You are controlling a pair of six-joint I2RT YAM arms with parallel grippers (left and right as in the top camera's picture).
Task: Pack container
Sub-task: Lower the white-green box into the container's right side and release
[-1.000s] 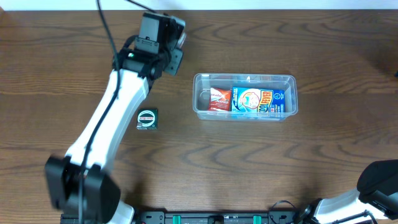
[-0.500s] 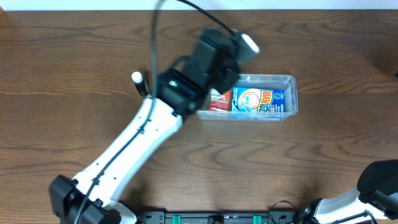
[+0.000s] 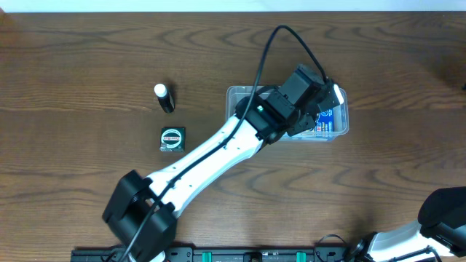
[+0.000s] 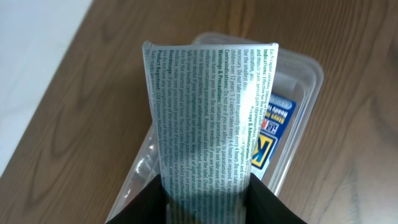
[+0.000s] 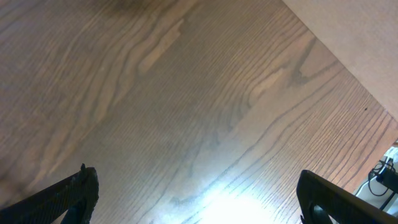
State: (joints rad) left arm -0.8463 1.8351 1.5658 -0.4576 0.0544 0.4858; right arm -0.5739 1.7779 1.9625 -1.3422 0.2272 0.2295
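Observation:
My left gripper [image 4: 208, 200] is shut on a silvery-white carton [image 4: 208, 118] printed with small teal text. It holds the carton above the clear plastic container [image 4: 311, 70]. A blue and yellow box [image 4: 281, 124] lies inside the container. In the overhead view the left gripper [image 3: 320, 102] hangs over the right half of the container [image 3: 237, 98] and hides most of what is in it; an edge of the blue box [image 3: 326, 122] shows. My right gripper [image 5: 202, 199] is open and empty over bare wood.
A small black tube with a white cap [image 3: 164, 97] and a small black square pack with a round label [image 3: 172, 138] lie on the table left of the container. The right arm's base [image 3: 444, 215] sits at the bottom right corner.
My left arm has swung right from just left of the container to over it, carrying the carton. The capped black tube has come into view.

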